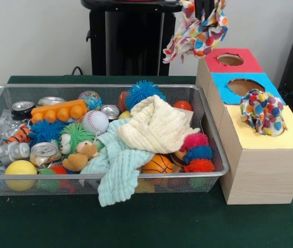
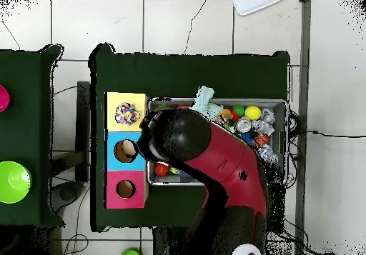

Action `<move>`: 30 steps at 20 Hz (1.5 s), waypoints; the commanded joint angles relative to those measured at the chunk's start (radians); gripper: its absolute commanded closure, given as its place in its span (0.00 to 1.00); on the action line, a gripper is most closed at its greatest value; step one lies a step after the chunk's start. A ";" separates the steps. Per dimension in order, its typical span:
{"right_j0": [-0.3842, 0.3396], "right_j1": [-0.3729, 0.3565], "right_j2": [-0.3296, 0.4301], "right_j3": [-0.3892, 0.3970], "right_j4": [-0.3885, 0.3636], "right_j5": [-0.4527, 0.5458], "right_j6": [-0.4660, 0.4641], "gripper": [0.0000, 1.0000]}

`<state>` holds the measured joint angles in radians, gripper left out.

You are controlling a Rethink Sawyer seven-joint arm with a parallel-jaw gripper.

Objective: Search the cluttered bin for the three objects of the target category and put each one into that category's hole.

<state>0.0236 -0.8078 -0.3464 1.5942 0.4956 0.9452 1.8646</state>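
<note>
My gripper [image 1: 206, 6] shows at the top edge, shut on a polka-dot patterned cloth [image 1: 197, 31] that hangs over the bin's edge beside the boxes. A second patterned cloth [image 1: 263, 111] is bunched in the hole of the yellow box top [image 1: 291, 137]; it also shows from overhead as a patterned cloth [image 2: 127, 113]. The blue-topped hole [image 1: 245, 87] lies between the red and yellow ones. In the wire bin [image 1: 198, 175] a cream knit cloth [image 1: 154, 126] lies over a mint cloth [image 1: 116, 165] that drapes over the front rim. Overhead, the arm [image 2: 207, 159] hides the gripper.
The bin also holds a baseball [image 1: 95, 122], a basketball [image 1: 158, 164], spiky balls [image 1: 197, 152], drink cans [image 1: 44, 151], a yellow ball [image 1: 20, 168] and a plush toy [image 1: 79, 156]. A second table at the overhead's left carries a green bowl [image 2: 13, 182].
</note>
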 commanded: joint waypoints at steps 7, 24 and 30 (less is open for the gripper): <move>0.071 0.074 0.018 -0.141 -0.004 0.140 0.456 1.00; 0.092 0.138 0.038 -0.216 -0.004 0.065 0.500 1.00; 0.098 0.169 0.046 -0.242 0.013 0.034 0.520 1.00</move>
<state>0.1204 -0.7054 -0.3566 1.3663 0.4945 0.9751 2.0969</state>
